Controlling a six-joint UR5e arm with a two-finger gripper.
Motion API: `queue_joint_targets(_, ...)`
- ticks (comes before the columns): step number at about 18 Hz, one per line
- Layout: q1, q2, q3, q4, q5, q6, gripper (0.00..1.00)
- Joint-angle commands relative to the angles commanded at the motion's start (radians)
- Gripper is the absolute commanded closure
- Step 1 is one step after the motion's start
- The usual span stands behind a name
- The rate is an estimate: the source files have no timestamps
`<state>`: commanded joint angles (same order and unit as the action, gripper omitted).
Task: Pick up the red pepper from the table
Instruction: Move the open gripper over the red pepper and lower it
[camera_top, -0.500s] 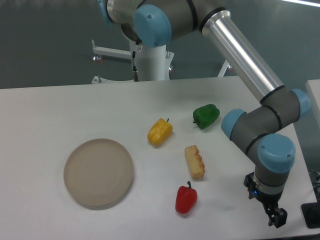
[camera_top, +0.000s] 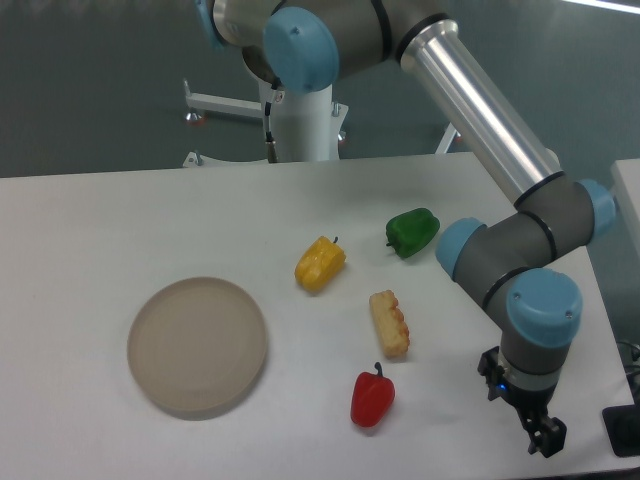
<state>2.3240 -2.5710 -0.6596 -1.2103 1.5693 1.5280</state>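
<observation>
Camera view: small glossy red pepper with dark stem (camera_top: 372, 397) lies on white matte table (camera_top: 90, 230), near front edge, untouched. Ridged beige pastry-like piece (camera_top: 389, 322) just above it, apart. Yellow pepper (camera_top: 320, 263) and green pepper (camera_top: 412, 231) farther back. Round beige plate (camera_top: 197, 346) well left. Black two-finger gripper (camera_top: 543, 439) low at right, well clear of pepper, holding nothing; finger gap: cannot tell.

Glossy red pepper (camera_top: 372, 398) lies on its side, stem to the back, on the white table (camera_top: 90, 230).
</observation>
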Motion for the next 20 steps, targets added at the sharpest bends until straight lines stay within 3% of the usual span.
queue_joint_targets(5,-0.012,0.075,-0.086,0.0,-0.093,-0.196,0.0)
queue_joint_targets(13,-0.043,0.248,-0.322,0.005,-0.129,-0.647,0.0)
queue_joint_targets(17,-0.064,0.296,-0.409,0.011,-0.144,-0.94,0.0)
queue_joint_targets(20,-0.08,0.328,-0.475,0.049,-0.147,-1.031,0.0)
